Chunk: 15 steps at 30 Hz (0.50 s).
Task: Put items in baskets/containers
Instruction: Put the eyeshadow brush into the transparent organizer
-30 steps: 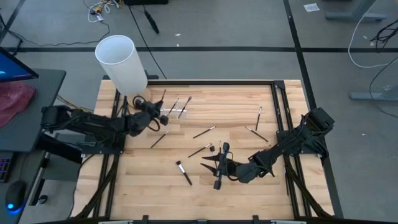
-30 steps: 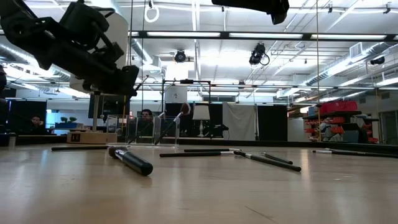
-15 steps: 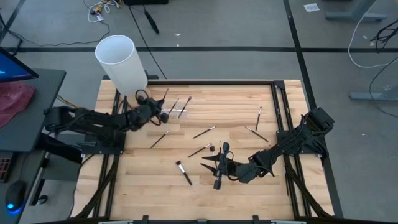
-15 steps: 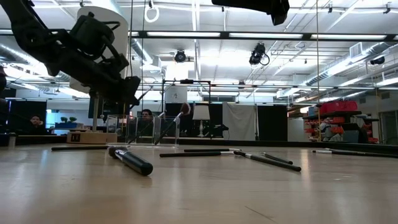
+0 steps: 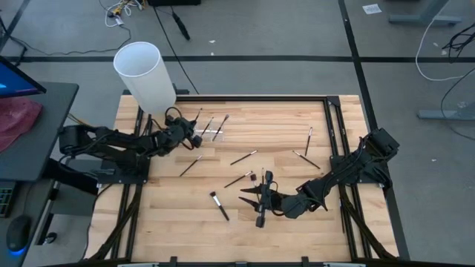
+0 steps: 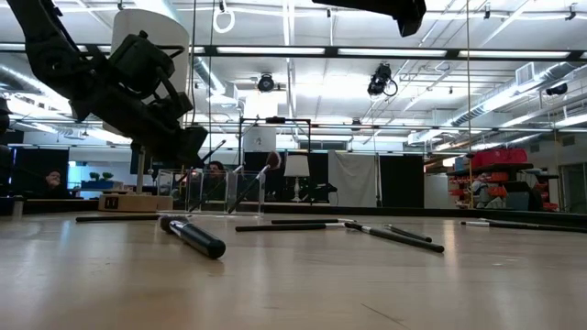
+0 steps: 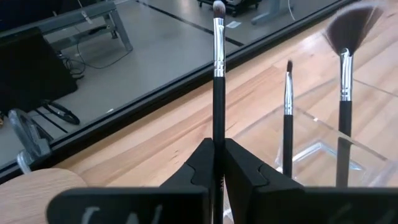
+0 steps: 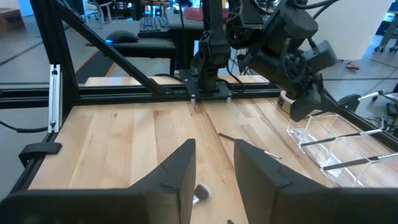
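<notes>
Dark left gripper (image 7: 217, 163) pinching a thin silver-ferruled makeup brush (image 7: 218, 56) beside the clear plastic holder (image 7: 311, 146), right gripper (image 8: 214, 163) waiting high over the wooden table (image 5: 282, 141), its fingers standing apart and holding nothing

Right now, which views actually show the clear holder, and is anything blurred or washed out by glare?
Left wrist view: clear holder shows only as faint edges, fan brush tip soft. High view: holder nearly invisible. Low view: bright ceiling lights, left gripper silhouetted.
</notes>
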Tool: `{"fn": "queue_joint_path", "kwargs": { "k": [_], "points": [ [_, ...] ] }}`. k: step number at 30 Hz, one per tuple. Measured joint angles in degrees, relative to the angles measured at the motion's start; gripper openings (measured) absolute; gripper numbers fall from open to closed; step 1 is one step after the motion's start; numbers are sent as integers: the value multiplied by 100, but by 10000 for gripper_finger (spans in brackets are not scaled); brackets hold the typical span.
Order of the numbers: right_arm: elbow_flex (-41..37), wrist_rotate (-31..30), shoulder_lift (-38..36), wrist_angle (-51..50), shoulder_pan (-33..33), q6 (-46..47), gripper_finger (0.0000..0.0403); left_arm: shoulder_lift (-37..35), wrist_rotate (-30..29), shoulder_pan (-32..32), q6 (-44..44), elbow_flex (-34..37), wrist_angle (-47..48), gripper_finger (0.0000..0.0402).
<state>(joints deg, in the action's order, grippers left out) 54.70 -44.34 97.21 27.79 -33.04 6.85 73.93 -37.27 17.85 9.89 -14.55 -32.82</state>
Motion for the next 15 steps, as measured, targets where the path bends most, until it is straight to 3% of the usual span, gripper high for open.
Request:
{"fn": "queue_joint_path", "kwargs": {
  "k": [15],
  "points": [
    [0, 0, 2, 0, 0, -3, 114, -4, 562, -4, 39, 0, 144, 108]
  ]
}}
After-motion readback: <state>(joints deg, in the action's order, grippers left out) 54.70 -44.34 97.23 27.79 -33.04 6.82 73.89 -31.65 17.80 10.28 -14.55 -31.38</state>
